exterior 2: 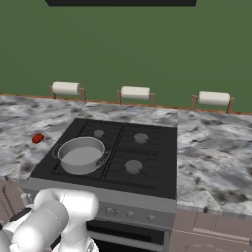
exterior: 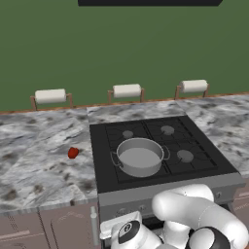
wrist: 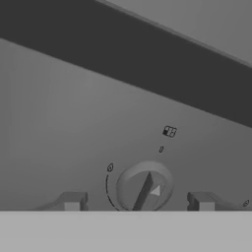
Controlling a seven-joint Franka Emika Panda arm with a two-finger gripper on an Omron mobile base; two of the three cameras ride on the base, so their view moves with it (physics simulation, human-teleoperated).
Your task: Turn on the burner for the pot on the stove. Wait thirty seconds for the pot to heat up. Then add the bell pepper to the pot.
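You're only at step one: your claw hangs open with a finger either side of a stove knob, gripping nothing, the pot waits near-left on the grates, the bell pepper left on the tabletop.

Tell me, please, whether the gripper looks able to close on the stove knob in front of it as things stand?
Probably yes: the gripper straddles the knob, one fingertip either side, with nothing between them.
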